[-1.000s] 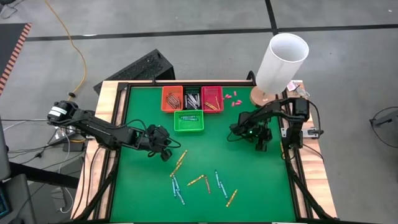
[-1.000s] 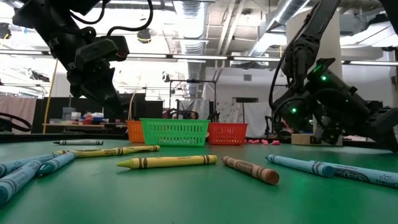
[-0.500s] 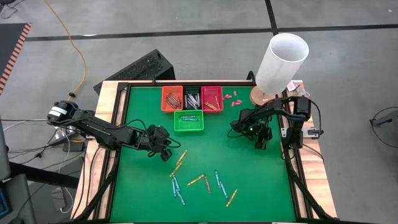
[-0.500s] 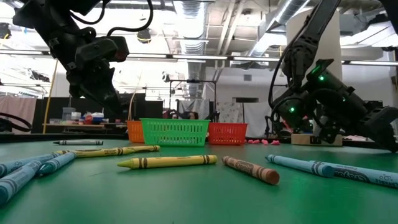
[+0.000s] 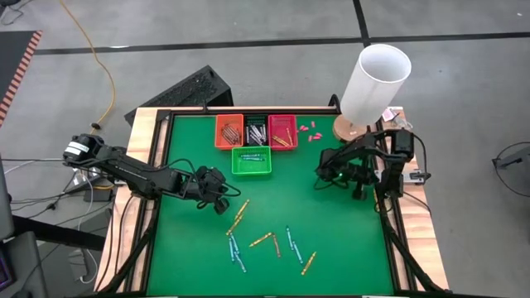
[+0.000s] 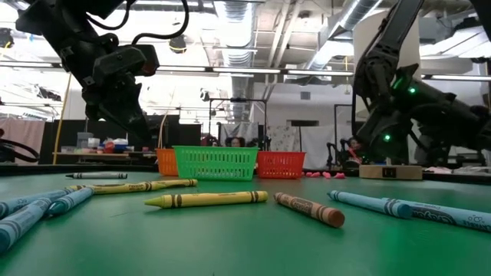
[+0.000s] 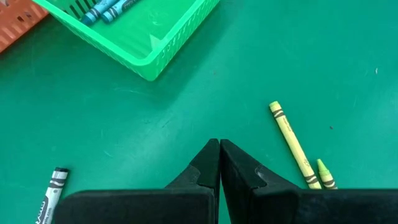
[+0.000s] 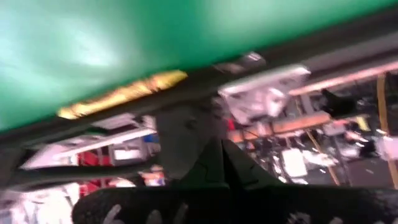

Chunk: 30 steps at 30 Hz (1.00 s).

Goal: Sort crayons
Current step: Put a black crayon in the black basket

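Several crayons (image 5: 263,240) lie loose on the green mat near the front: yellow (image 6: 207,199), brown (image 6: 309,208) and blue (image 6: 376,204). My left gripper (image 5: 220,194) hangs shut above the mat, just left of a yellow crayon (image 7: 291,142); its fingers (image 7: 219,149) hold nothing. A grey crayon (image 7: 53,188) lies near it on the other side. My right gripper (image 5: 325,176) hovers shut at the right side of the mat, near a yellow crayon and holding nothing. The green basket (image 5: 251,161) holds blue crayons (image 7: 106,7).
At the mat's far edge an orange basket (image 5: 229,131), a dark basket (image 5: 255,130) and a red basket (image 5: 282,131) stand in a row, with crayons inside. Pink bits (image 5: 308,130) lie to their right. A tall white tube (image 5: 377,79) stands at the far right corner.
My right gripper has drawn back toward the table's right edge, risen a little and tipped its fingers upward, staying shut. The crayons lie where they were.
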Motion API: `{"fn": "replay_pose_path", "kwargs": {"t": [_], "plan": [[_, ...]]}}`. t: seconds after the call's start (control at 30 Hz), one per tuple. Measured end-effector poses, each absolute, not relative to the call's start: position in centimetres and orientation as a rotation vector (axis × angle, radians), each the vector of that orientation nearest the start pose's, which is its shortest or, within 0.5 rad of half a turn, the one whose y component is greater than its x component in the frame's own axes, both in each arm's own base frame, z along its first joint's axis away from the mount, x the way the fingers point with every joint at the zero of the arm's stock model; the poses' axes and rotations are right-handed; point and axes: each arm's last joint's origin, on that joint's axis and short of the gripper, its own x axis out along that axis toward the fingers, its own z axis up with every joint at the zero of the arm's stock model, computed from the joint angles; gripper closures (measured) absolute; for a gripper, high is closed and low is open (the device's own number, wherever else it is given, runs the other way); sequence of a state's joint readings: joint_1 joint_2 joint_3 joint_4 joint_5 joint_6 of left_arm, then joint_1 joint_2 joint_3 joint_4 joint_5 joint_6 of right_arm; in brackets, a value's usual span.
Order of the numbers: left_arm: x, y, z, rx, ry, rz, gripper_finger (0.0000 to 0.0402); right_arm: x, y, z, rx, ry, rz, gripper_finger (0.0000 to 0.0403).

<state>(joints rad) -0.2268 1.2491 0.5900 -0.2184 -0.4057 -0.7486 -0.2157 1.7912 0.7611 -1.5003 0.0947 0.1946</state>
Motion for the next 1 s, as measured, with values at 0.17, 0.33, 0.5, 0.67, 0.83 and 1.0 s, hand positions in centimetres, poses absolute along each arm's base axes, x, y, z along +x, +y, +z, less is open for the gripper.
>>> {"fn": "replay_pose_path", "kwargs": {"t": [0.17,0.33,0.5,0.67,0.83,1.0], "plan": [[22.4,-4.0,17.9,-0.430,0.719,0.464,0.0401,17.7,-3.8,12.3,0.222,2.457,-0.351,0.0403],[22.4,-4.0,17.9,-0.430,0.719,0.464,0.0401,17.7,-3.7,12.3,0.264,2.458,-0.306,0.0403],[22.4,-4.0,17.9,-0.436,0.717,0.466,0.0401,17.7,-4.0,12.4,0.307,2.451,-0.299,0.0403],[22.4,-4.0,17.9,-0.437,0.717,0.467,0.0401,17.6,-3.6,11.3,0.357,2.397,-0.245,0.0403],[22.4,-4.0,17.9,-0.430,0.720,0.463,0.0401,17.7,-3.6,10.9,0.351,2.410,-0.257,0.0403],[22.4,-4.0,17.9,-0.427,0.721,0.462,0.0401,17.5,-4.3,10.4,0.395,2.398,-0.270,0.0403]]}}
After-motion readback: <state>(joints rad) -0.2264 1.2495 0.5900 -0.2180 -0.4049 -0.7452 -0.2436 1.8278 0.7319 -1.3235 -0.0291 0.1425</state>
